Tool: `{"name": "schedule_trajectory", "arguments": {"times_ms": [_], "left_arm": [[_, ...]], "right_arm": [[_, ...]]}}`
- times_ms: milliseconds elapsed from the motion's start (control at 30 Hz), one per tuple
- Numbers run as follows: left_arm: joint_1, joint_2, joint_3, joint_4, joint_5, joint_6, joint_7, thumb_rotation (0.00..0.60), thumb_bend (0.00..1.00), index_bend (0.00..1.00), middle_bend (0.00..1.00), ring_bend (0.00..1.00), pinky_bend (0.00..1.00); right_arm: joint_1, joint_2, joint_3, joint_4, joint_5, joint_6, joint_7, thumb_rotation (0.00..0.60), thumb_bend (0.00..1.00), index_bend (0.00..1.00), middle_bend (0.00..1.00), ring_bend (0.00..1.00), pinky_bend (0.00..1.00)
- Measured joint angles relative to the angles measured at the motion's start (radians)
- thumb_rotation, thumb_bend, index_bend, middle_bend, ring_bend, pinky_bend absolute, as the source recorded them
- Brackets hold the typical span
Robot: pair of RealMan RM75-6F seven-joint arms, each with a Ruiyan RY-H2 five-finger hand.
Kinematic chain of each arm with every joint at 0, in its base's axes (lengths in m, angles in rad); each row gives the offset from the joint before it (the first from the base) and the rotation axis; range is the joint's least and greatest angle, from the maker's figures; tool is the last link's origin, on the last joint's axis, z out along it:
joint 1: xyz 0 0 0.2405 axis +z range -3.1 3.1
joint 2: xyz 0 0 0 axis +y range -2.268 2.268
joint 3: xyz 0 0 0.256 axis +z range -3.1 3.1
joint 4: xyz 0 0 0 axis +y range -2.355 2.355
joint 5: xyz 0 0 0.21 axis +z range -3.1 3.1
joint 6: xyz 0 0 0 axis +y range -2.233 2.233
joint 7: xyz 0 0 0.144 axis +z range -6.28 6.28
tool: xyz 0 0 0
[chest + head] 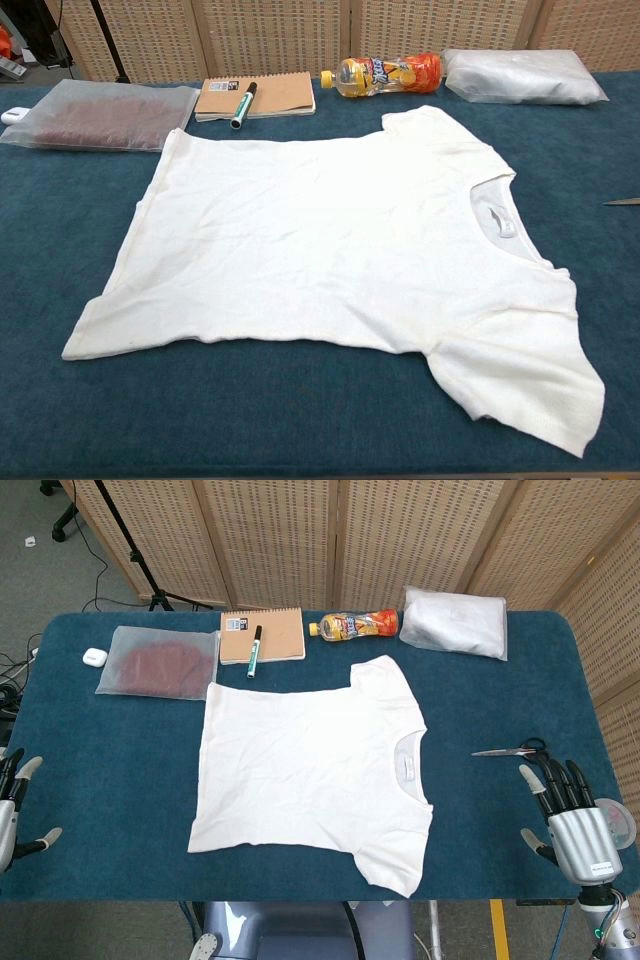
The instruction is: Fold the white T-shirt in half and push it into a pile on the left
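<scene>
1. Blue counter (pixel 120 810) carries everything.
2. White T-shirt (pixel 310 765) lies flat and unfolded mid-counter, collar toward the right.
3. Right robot hand (pixel 570 815) hovers at the near right edge, fingers apart, empty.
4. Left robot hand (pixel 15 810) hovers at the left edge, fingers spread, empty.

A bench (pixel 120 810) covered in dark teal cloth fills most of both views. Behind it stands a folding screen (pixel 270 540) of tan woven panels set in pale wooden frames, angled in at the right side. On the grey floor (pixel 40 570) at the far left a black tripod leg (pixel 135 550) slants down, a thin cable trails beside it, and a chair caster (pixel 52 488) shows in the corner. A yellow strip (pixel 497 930) marks the floor near the front edge. The light is even and soft.
</scene>
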Motion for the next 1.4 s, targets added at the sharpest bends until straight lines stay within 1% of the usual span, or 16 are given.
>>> {"name": "schedule_trajectory", "arguments": {"times_ms": [233,333,467,567,633,733,867,967,1133,1267,1400], "left_arm": [[-0.002,-0.003,0.001,0.013,0.009,0.000,-0.009,0.600,0.00,0.00,0.00,0.00,0.00],[-0.002,-0.003,0.000,0.017,0.016,0.005,-0.015,0.600,0.00,0.00,0.00,0.00,0.00],[-0.003,-0.007,-0.001,0.020,0.018,0.006,-0.014,0.600,0.00,0.00,0.00,0.00,0.00],[-0.003,-0.007,-0.002,0.019,0.015,0.006,-0.013,0.600,0.00,0.00,0.00,0.00,0.00],[-0.003,-0.006,-0.004,0.020,0.014,0.007,-0.013,0.600,0.00,0.00,0.00,0.00,0.00],[-0.005,-0.008,-0.008,0.021,0.006,0.005,-0.010,0.600,0.00,0.00,0.00,0.00,0.00],[-0.008,-0.012,-0.009,0.025,-0.003,-0.005,-0.004,0.600,0.00,0.00,0.00,0.00,0.00],[-0.011,-0.014,-0.010,0.028,-0.012,-0.014,-0.002,0.600,0.00,0.00,0.00,0.00,0.00],[-0.013,-0.014,-0.013,0.030,-0.020,-0.018,-0.003,0.600,0.00,0.00,0.00,0.00,0.00],[-0.015,-0.014,-0.015,0.033,-0.027,-0.023,-0.005,0.600,0.00,0.00,0.00,0.00,0.00],[-0.016,-0.014,-0.015,0.034,-0.029,-0.028,-0.006,0.600,0.00,0.00,0.00,0.00,0.00]], "right_arm": [[0.000,0.026,-0.020,-0.034,0.010,-0.052,-0.017,0.600,0.00,0.00,0.00,0.00,0.00],[0.005,0.047,-0.046,-0.057,0.005,-0.093,-0.008,0.600,0.00,0.00,0.00,0.00,0.00],[0.026,0.065,-0.096,-0.062,-0.053,-0.145,0.050,0.600,0.00,0.00,0.00,0.00,0.00],[0.050,0.056,-0.127,-0.020,-0.118,-0.168,0.120,0.600,0.00,0.04,0.00,0.00,0.00],[0.068,0.040,-0.145,0.022,-0.155,-0.181,0.163,0.600,0.00,0.07,0.00,0.00,0.00],[0.100,-0.014,-0.177,0.102,-0.223,-0.209,0.220,0.600,0.00,0.14,0.00,0.00,0.00],[0.128,-0.104,-0.200,0.203,-0.278,-0.213,0.231,0.600,0.00,0.20,0.03,0.00,0.00],[0.145,-0.163,-0.206,0.256,-0.298,-0.209,0.237,0.600,0.00,0.24,0.06,0.00,0.00],[0.164,-0.219,-0.203,0.297,-0.305,-0.205,0.245,0.600,0.00,0.30,0.11,0.00,0.00],[0.181,-0.261,-0.197,0.321,-0.303,-0.199,0.247,0.600,0.00,0.32,0.12,0.00,0.00],[0.192,-0.281,-0.197,0.328,-0.296,-0.204,0.239,0.600,0.01,0.33,0.13,0.00,0.00]]}}
